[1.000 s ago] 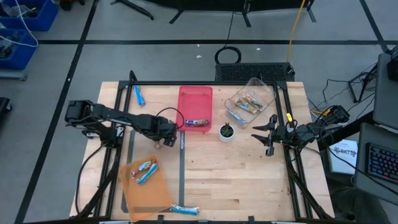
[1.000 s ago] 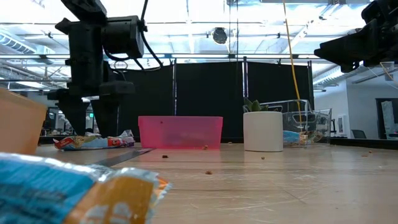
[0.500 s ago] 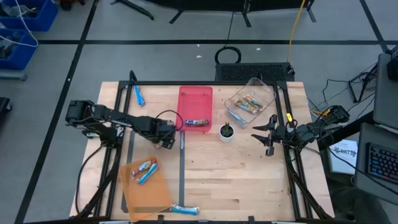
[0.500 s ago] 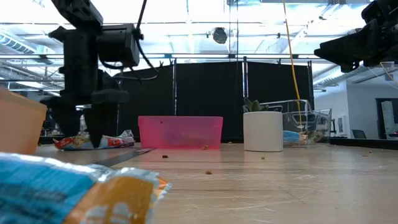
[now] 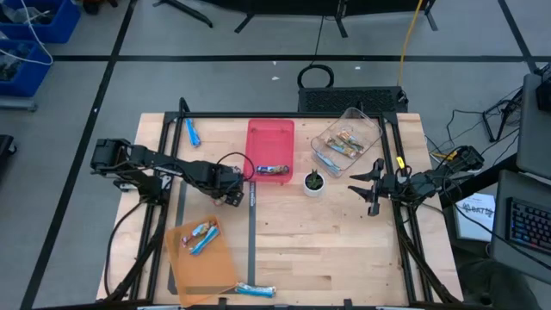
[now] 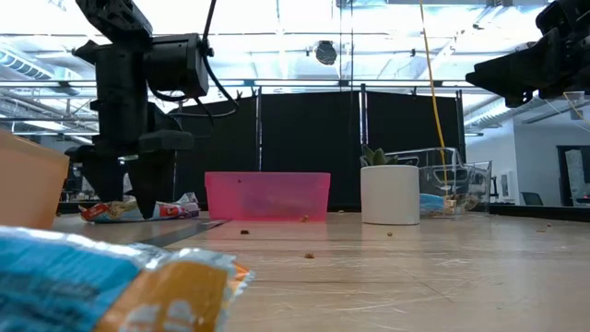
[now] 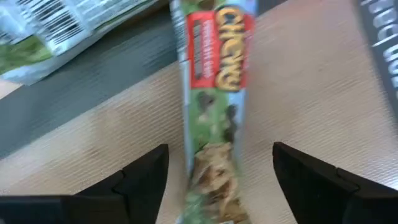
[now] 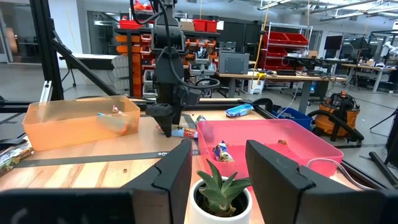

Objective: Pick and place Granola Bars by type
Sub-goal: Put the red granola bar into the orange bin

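Note:
A green-and-red wrapped granola bar (image 7: 214,99) lies flat on the wood beside a dark strip, also seen in the low view (image 6: 180,209). My left gripper (image 7: 217,180) is open and low over it, one finger on each side of the bar's near end, not touching; it shows left of the red tray (image 5: 231,195). My right gripper (image 5: 372,186) is open and waits in the air at the table's right, to the right of the potted plant (image 8: 219,186). One bar (image 5: 274,170) lies in the red tray (image 5: 270,138).
A clear bin (image 5: 347,142) at the far right holds several bars. An orange tray (image 5: 207,263) near the front left holds bars (image 5: 200,234). A blue bar (image 5: 191,132) lies far left; another bar (image 5: 256,290) lies at the near edge. A barcode wrapper (image 7: 56,28) lies beyond the dark strip.
My left gripper has dropped down toward the table and shifted slightly toward the near edge, coming to stand astride the bar. It has stayed open. The bar has not moved.

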